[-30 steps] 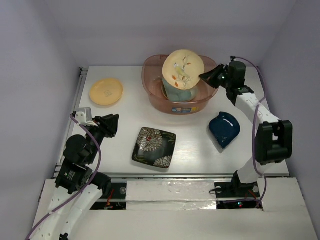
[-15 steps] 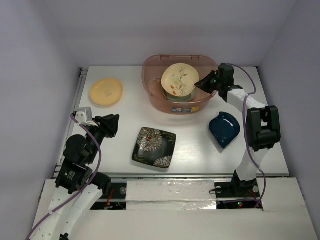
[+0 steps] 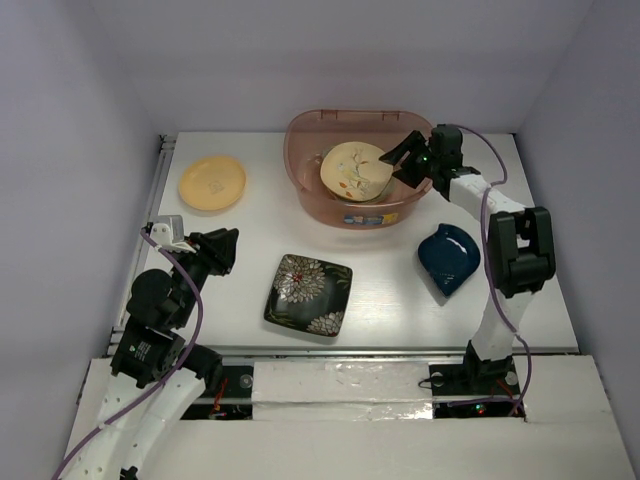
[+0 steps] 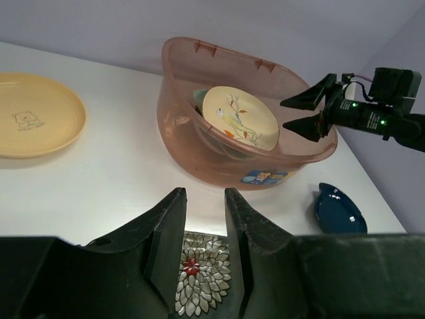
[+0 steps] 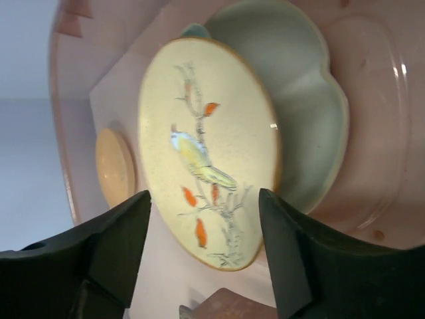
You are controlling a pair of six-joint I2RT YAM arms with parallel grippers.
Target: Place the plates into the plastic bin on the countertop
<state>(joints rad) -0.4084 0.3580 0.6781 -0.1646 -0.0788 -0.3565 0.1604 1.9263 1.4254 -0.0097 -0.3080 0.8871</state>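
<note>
Cream plate (image 4: 239,118) just beyond right hand (image 4: 284,114)

Bin (image 3: 310,175) translucent glossy plastic; cream plate (image 5: 206,179) smooth, glazed; countertop (image 3: 390,290) matt.

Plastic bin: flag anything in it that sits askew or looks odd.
The bird-painted cream plate sits tilted in the plastic bin, propped on the pale green dish rather than flat. The right hand is open beside it. No spill or damage visible.
</note>
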